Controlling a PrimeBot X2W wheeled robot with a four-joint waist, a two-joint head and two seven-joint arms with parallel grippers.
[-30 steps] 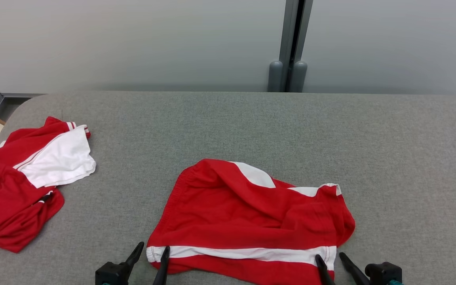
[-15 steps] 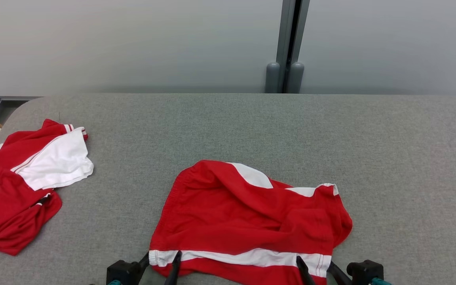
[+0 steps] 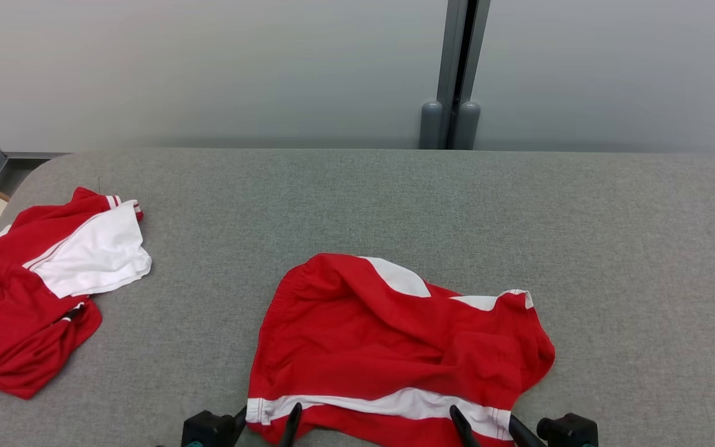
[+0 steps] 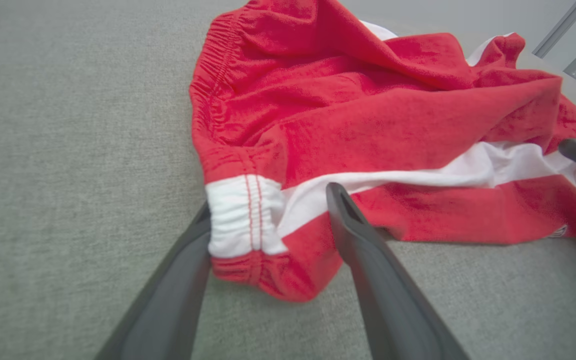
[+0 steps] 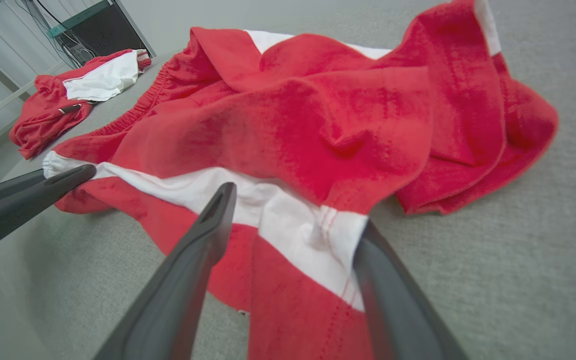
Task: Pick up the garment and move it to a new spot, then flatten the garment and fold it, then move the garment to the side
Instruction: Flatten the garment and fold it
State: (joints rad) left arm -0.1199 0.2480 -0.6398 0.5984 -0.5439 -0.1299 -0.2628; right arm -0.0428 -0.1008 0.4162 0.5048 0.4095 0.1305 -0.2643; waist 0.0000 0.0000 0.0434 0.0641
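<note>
place: lab | grey felt table | partition wall | cabled rack

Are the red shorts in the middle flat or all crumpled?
Crumpled: the shorts lie in bumpy ridges, with one far corner flopped over itself.

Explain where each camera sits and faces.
Head view: on the head, facing down at the shorts on the table; left end effector and right end effector at bottom.
Left wrist view: on that wrist, looking along its fingers at the shorts' waistband.
Right wrist view: on that wrist, along its fingers at the opposite hem corner.
All share the shorts.
</note>
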